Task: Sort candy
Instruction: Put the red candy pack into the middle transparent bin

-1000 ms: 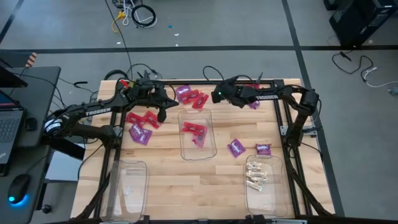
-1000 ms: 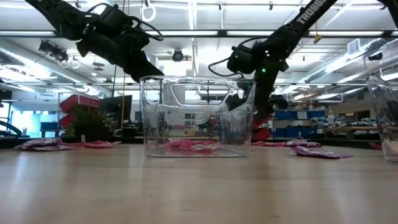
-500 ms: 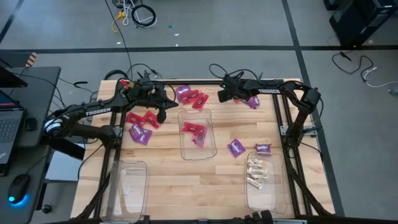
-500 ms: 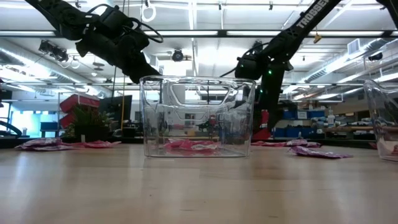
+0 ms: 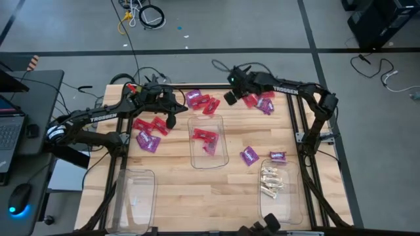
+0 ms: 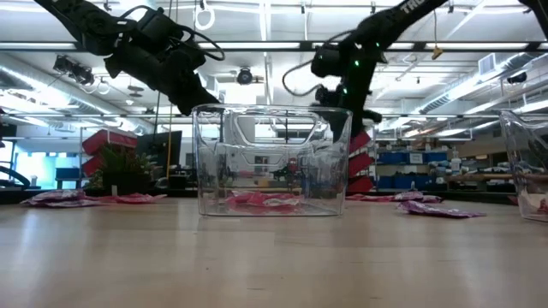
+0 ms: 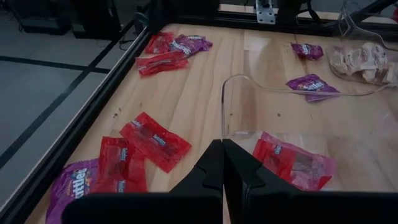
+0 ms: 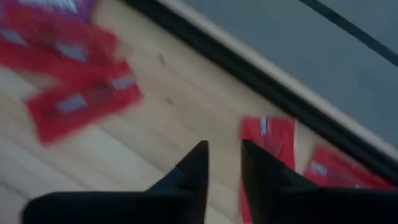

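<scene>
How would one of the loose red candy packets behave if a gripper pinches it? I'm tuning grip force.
Probably floppy: the red packets lie flat and creased against the table. Likely light, since they look thin. The shiny wrapper may be slippery, so a pinch on an edge could slide off.

The middle clear bin (image 5: 208, 140) is occupying the table's (image 5: 197, 196) centre, its tall walls blocking any level pass across. Two more bins are standing at lower left (image 5: 134, 196) and lower right (image 5: 279, 190). Bare wood is lying open between them along the lower middle. In the upper part, the left gripper (image 5: 172, 121) is hanging beside the middle bin's upper left corner, and the right gripper (image 5: 230, 98) is crowding the gap above it. Red packets (image 5: 152, 126) are littering the upper left.
</scene>
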Controlling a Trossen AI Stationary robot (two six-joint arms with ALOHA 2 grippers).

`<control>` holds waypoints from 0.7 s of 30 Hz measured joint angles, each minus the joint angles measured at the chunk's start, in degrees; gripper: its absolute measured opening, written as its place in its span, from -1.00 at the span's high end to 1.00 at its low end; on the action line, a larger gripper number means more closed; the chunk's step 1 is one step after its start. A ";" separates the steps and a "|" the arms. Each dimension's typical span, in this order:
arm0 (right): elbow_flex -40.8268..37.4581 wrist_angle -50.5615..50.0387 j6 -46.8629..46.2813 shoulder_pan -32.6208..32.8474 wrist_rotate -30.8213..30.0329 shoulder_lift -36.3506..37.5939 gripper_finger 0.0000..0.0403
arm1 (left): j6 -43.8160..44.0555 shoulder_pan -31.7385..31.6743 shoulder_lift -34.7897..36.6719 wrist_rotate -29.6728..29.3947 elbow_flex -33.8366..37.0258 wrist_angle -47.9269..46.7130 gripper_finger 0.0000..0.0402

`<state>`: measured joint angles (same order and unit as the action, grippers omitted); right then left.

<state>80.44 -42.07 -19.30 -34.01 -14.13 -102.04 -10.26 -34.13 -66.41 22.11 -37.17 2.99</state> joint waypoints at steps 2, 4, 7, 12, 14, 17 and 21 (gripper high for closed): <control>3.01 -1.23 0.83 -1.60 1.89 0.00 0.81 | 0.03 0.00 -0.36 0.03 -0.04 0.99 1.00; 4.74 -1.85 2.11 -3.39 3.02 0.00 0.95 | 0.20 0.00 -0.52 0.00 -0.07 0.89 1.00; 5.40 -3.03 2.71 -6.25 4.34 0.00 0.95 | 0.29 0.00 -0.73 0.02 -0.07 1.09 1.00; 5.14 -9.95 2.83 -10.33 5.25 -1.14 0.99 | 0.42 0.00 -0.83 0.00 -0.07 0.96 1.00; 5.12 -11.44 2.41 -10.81 5.24 -2.48 0.99 | 0.44 0.00 -0.83 0.00 -0.07 0.87 1.00; 5.12 -11.74 2.48 -10.54 6.46 -4.80 1.00 | 0.44 0.00 -0.83 0.00 -0.07 0.88 1.00; 5.16 -12.46 2.06 -9.64 6.93 -7.78 1.00 | 0.45 0.00 -0.83 0.00 -0.07 0.54 1.00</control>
<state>85.60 -54.53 -17.24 -43.65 -7.20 -109.81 -9.81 -34.13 -67.24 22.11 -37.23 3.53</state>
